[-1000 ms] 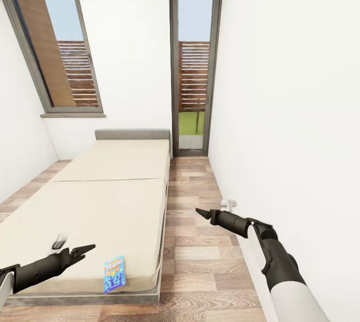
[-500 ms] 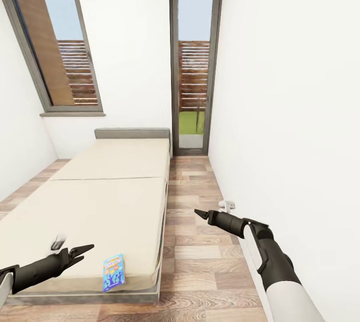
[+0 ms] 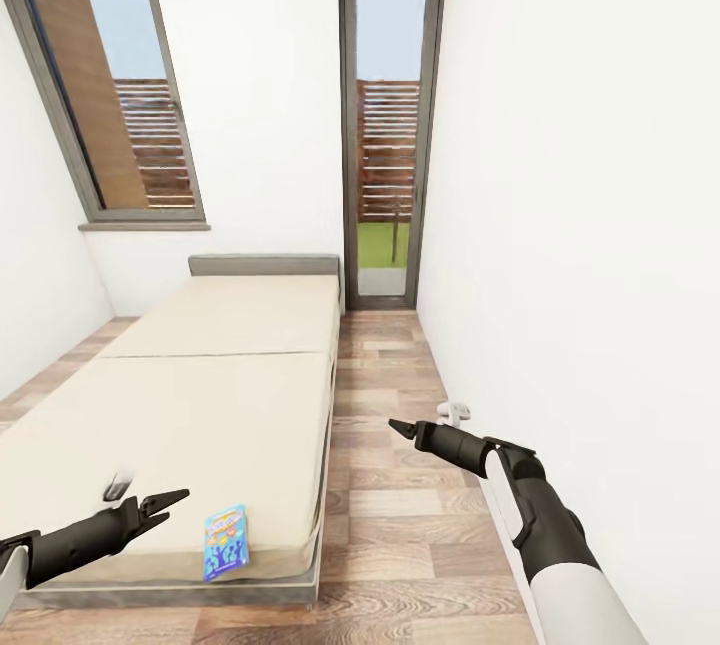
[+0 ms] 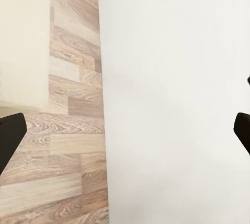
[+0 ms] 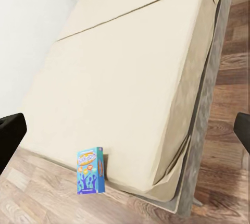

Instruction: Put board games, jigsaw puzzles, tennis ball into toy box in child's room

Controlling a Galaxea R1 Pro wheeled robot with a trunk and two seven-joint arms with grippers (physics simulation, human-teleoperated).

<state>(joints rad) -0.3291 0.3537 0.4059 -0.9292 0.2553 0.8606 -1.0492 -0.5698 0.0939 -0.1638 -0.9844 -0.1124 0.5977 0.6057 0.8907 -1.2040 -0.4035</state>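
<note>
Head view: blue board game (image 3: 225, 542) with cartoon figures lies flat on the bed (image 3: 200, 395), at the near foot corner by the mattress edge. Left tool (image 3: 170, 502) hangs above the mattress just beside the game, jaws wide open, holding nothing. Right tool (image 3: 399, 428) is over the wood floor (image 3: 390, 495) beside the bed; jaws open.

The wide low bed (image 3: 200, 395) has a plain beige cloth-like matt mattress and a smooth grey frame. The flat blue printed cardboard-like game box (image 3: 225, 543) looks slightly glossy. The plank floor (image 3: 390, 485) shows grained wood. The white walls (image 3: 580, 225) are smooth and matt.
</note>
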